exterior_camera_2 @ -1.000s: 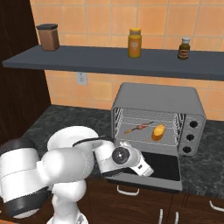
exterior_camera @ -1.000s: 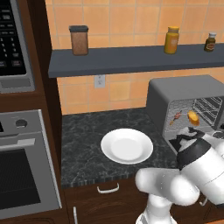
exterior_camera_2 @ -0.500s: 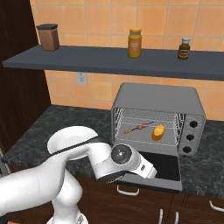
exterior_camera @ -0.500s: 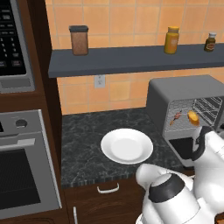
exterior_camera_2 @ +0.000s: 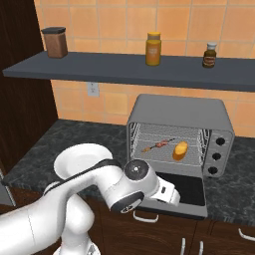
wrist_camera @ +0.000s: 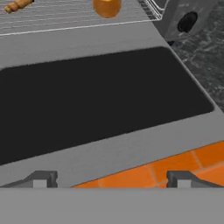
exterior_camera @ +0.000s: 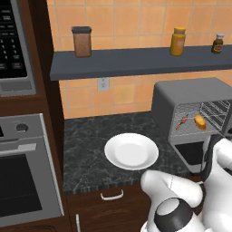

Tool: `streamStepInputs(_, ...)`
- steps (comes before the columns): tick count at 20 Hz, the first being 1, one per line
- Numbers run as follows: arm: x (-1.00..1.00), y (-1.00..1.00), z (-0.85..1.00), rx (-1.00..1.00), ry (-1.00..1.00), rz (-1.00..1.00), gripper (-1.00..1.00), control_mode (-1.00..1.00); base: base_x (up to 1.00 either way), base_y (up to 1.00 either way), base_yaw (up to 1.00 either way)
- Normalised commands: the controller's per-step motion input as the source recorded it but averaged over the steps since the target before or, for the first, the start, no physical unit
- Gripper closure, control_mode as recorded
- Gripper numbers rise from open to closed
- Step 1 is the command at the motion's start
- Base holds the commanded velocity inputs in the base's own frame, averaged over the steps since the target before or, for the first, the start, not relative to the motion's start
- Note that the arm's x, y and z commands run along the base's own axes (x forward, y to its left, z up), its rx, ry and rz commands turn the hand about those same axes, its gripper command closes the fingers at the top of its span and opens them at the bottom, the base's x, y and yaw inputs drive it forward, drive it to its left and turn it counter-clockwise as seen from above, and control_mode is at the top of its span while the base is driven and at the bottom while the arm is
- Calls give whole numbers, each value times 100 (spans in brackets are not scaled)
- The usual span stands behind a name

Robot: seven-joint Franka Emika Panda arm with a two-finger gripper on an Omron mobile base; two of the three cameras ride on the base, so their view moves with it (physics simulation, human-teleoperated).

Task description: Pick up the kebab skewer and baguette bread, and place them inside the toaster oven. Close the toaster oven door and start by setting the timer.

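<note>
Starting with the counter (exterior_camera: 90, 149): dark speckled stone running under an orange tiled wall, with a grey shelf (exterior_camera_2: 124, 69) above it.
Toaster oven (exterior_camera_2: 179, 112): grey box standing on the counter at the right, its front open and the wire rack (exterior_camera_2: 159, 152) showing inside.
Toaster oven door (exterior_camera_2: 187, 191): dropped flat out toward the robot, dark glass facing up, grey frame around it.
Plate (exterior_camera: 131, 151): white and bare, on the counter left of the toaster oven.
Gripper (wrist_camera: 111, 180): jaws spread wide with nothing between them, poised at the outer edge of the lowered door.
Baguette bread (exterior_camera_2: 180, 150): on the rack, right of centre, inside the oven.
Kebab skewer (exterior_camera_2: 158, 145): on the same rack, just left of the bread, lying at a slant.
Shelf items: brown canister (exterior_camera_2: 55, 42), orange jar (exterior_camera_2: 153, 49), small dark bottle (exterior_camera_2: 210, 55).
</note>
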Motion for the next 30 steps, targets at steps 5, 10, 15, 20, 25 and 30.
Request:
streamStepInputs(5, -3, 1, -23, -4, 22, 15, -100, -100, 0, 0, 0)
streamStepInputs(10, -7, 0, -39, 0, 6, 15, -100, -100, 0, 0, 0)
streamStepInputs(15, -28, 0, -38, 0, 0, 7, -100, -100, 0, 0, 0)
streamStepInputs(20, -3, 0, -32, 3, -1, 0, -100, -100, 0, 0, 0)
streamStepInputs(25, 2, 0, -33, 2, -3, 0, -100, -100, 0, 0, 0)
streamStepInputs(30, 30, 0, -17, 1, 0, 0, -100, -100, 0, 0, 0)
